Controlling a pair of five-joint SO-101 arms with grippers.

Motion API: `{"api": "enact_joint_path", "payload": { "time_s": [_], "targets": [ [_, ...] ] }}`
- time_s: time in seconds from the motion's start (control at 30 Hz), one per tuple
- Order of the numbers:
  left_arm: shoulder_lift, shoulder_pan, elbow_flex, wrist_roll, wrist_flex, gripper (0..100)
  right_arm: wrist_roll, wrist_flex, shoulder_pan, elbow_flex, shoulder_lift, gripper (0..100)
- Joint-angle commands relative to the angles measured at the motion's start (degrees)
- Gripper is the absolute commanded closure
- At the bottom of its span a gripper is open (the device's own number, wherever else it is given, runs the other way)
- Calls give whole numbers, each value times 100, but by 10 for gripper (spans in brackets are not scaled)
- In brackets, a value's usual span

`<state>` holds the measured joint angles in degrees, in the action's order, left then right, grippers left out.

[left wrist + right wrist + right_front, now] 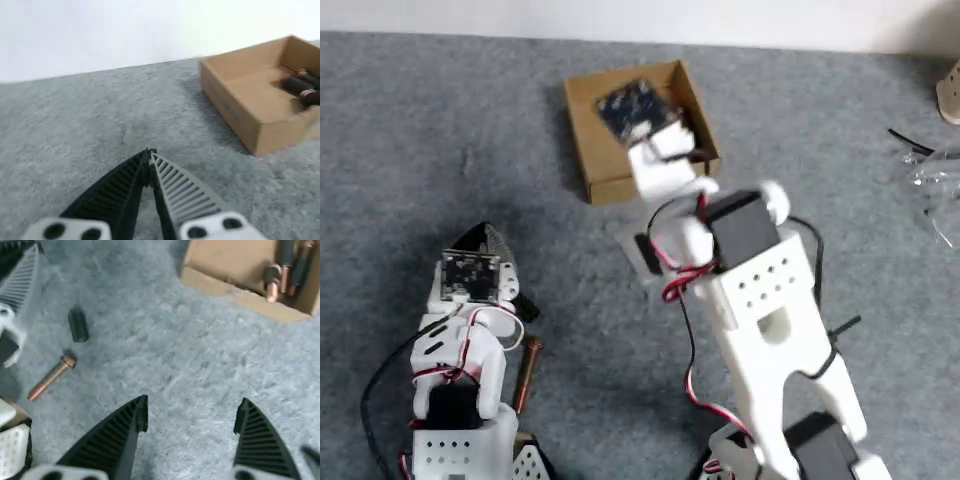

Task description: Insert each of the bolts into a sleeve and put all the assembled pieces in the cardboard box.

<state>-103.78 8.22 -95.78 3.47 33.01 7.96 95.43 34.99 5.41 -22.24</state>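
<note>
A copper bolt (528,372) (50,377) lies on the grey carpet beside my left arm. A black sleeve (527,305) (78,325) lies just beyond the bolt's head. My left gripper (485,238) (149,155) is shut on nothing and rests low over the carpet, left of the cardboard box (592,150) (250,115) (235,295). Inside the box lie assembled pieces (300,87) (280,275), copper ends showing from black sleeves. My right gripper (192,405) is open and holds nothing, hanging over the carpet just in front of the box. The right arm (760,290) stretches toward the box, its wrist covering part of it.
Clear plastic and black cables (930,170) lie at the right edge of the carpet, and a pale wooden piece (950,90) sits at the far right. Open carpet stretches left of the box.
</note>
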Motion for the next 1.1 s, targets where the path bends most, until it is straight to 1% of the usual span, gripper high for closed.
{"api": "enact_joint_path", "payload": {
  "time_s": [0.0,0.17,0.23,0.3,0.43,0.57,0.67,0.87,0.97,1.07],
  "targets": [
    [-75,286,136,-176,-70,990,97,-954,171,-1165,-593,740],
    [-75,541,277,-360,-44,990,88,-2299,224,-3055,-831,740],
    [-75,532,479,-352,334,990,88,-2598,224,-3635,-831,740],
    [-75,523,611,-352,501,990,88,-2818,224,-4022,-848,740],
    [-75,514,602,-352,510,990,70,-2967,215,-4251,-884,740],
    [-75,338,585,-316,519,990,-413,-3301,207,-4286,-884,740],
    [-75,330,470,-316,510,990,-431,-3609,75,-4576,-892,740],
    [-75,330,470,-308,510,989,-440,-4558,-215,-5499,-892,740],
    [-75,321,453,-308,510,989,-431,-4796,-215,-5780,-901,740],
    [-75,136,453,-264,519,989,-448,-4954,-215,-5851,-901,740]
  ]
}}
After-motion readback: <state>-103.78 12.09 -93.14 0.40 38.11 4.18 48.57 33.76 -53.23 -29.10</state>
